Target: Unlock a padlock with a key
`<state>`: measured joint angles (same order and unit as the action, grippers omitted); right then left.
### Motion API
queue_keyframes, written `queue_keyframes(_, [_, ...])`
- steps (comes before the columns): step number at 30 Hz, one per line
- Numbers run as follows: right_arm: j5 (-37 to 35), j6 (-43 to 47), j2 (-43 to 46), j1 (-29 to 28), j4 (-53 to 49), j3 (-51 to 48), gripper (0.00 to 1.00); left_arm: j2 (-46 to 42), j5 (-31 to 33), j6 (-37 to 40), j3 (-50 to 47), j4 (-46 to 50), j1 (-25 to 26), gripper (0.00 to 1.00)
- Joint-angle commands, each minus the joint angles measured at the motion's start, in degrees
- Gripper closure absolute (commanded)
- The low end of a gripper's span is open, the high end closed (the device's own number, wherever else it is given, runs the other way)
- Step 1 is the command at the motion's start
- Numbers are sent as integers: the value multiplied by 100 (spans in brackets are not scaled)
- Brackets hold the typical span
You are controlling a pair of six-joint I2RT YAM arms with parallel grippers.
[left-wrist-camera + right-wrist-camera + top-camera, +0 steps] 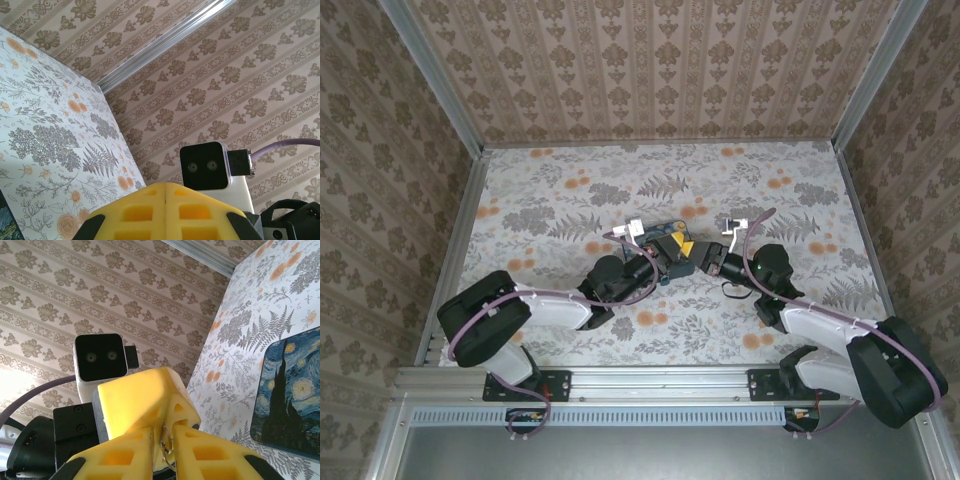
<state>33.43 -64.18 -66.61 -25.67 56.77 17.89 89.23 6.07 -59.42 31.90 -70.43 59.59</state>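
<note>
Yellow foam fingers meet above the painted box, with a ring caught in the pinch.

On the flowered table (570,190), the dark blue painted box (290,390) lies beneath the spot where the two arms meet. The left gripper (165,192) is closed flat, pad against pad, with nothing seen between. The right gripper (164,429) has its jaws almost together around a thin metal ring (166,446), likely the key's. The key blade is not to be made out. The padlock is too small to tell apart, probably hidden where the grippers meet above the box. The step looks like securing the key. It would go best with the pinch on the key itself, not the loose ring, so the blade cannot swing, and the lock steadied before any push or turn.
</note>
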Motion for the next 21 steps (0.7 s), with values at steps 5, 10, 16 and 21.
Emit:
queue_keyframes(5, [66, -152, -276, -135, 596, 237, 92, 5, 56, -139, 137, -339, 69, 100])
queue_keyframes(10, [77, -191, -336, -175, 643, 268, 100, 49, 62, -159, 151, -335, 65, 100])
queue_keyframes(16, [-53, -31, -167, -175, 151, 224, 100, 33, 139, -140, 25, -313, -2, 86])
queue_keyframes(21, [-72, 116, -72, -158, -239, 232, 100, -146, 123, -252, -293, -271, -239, 61])
